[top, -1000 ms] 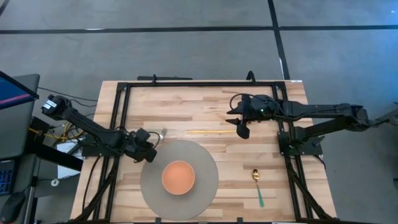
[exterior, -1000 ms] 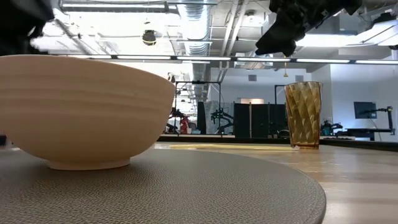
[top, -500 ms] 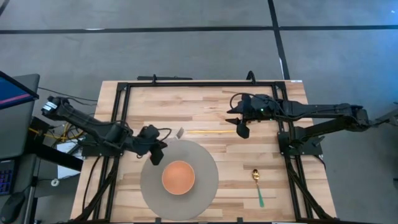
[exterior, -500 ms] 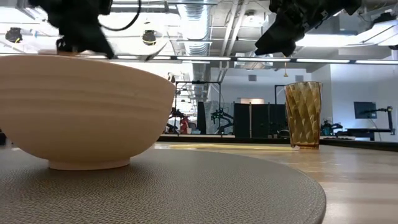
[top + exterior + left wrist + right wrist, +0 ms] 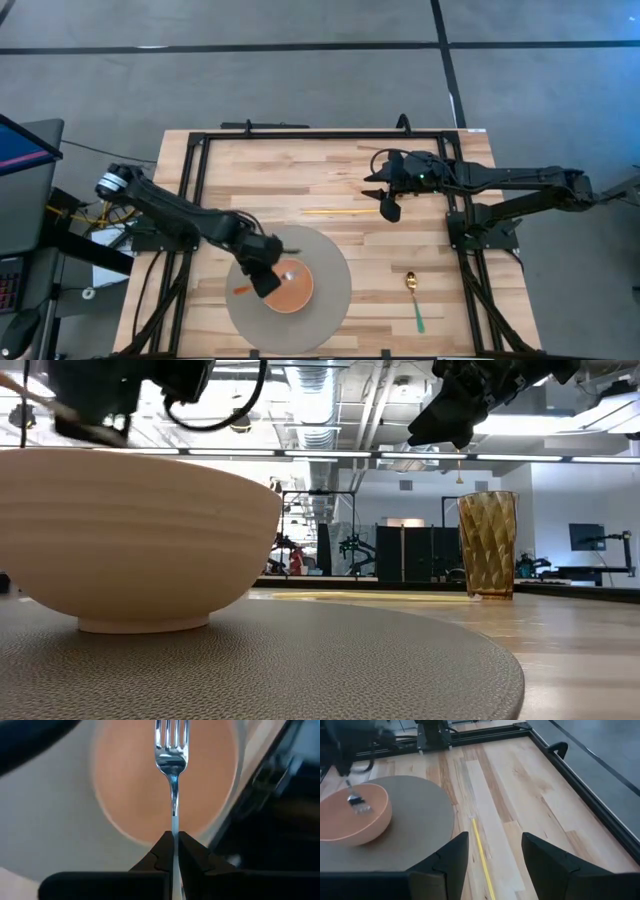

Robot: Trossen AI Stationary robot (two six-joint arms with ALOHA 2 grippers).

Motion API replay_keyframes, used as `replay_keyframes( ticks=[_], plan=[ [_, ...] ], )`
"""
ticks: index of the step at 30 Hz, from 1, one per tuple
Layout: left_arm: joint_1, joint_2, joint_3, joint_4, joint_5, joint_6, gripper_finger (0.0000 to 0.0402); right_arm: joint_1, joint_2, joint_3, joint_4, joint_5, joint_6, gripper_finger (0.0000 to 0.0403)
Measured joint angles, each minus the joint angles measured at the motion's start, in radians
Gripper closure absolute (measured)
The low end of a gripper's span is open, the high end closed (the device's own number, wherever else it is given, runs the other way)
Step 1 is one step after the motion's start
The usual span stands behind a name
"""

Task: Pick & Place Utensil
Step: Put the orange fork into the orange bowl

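Observation:
My left gripper (image 5: 268, 280) is shut on a silver fork (image 5: 172, 750) and hovers over the orange bowl (image 5: 292, 288). The bowl stands on a round grey mat (image 5: 325, 262). The fork's tines (image 5: 362, 809) point down into the bowl's hollow. An orange handle end (image 5: 240, 290) sticks out behind the fingers. My right gripper (image 5: 492, 855) waits open, raised over the table's far right, above a yellow chopstick (image 5: 335, 211). My left gripper pinches the fork's handle, well behind the tines, between its two fingers (image 5: 192, 850). The fork runs forward along the fingers, which slant down from the table's left. The fork is lifted clear, with its head over the bowl's inside.
A gold spoon with a green handle (image 5: 414, 300) lies on the wood near the right edge. An amber glass (image 5: 487, 545) stands beyond the mat in the low view. A black frame (image 5: 195, 160) borders the table. Bare wood lies between the mat and the far edge.
My left gripper has carried the fork from the mat's far left edge toward the table's right and near side, until it stands over the bowl. It has turned, so the tines, which pointed toward the far edge, now point down into the bowl. It has stayed shut on the fork.

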Motion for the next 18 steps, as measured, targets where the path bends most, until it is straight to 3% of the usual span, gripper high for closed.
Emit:
replay_keyframes(
  ticks=[4,11,18],
  plan=[
    [-0.019,0.072,0.020,0.000,0.078,-0.017,0.0387,0.000,0.000,0.000,-0.001,0.000,0.000,0.0227],
    [-0.003,0.099,0.021,-0.001,0.074,-0.024,0.0384,0.000,0.000,0.000,0.000,0.000,0.000,0.0225],
    [0.027,0.099,0.021,0.000,0.052,-0.022,0.0340,0.000,0.000,0.000,0.000,0.000,0.000,0.0227]
  ],
)
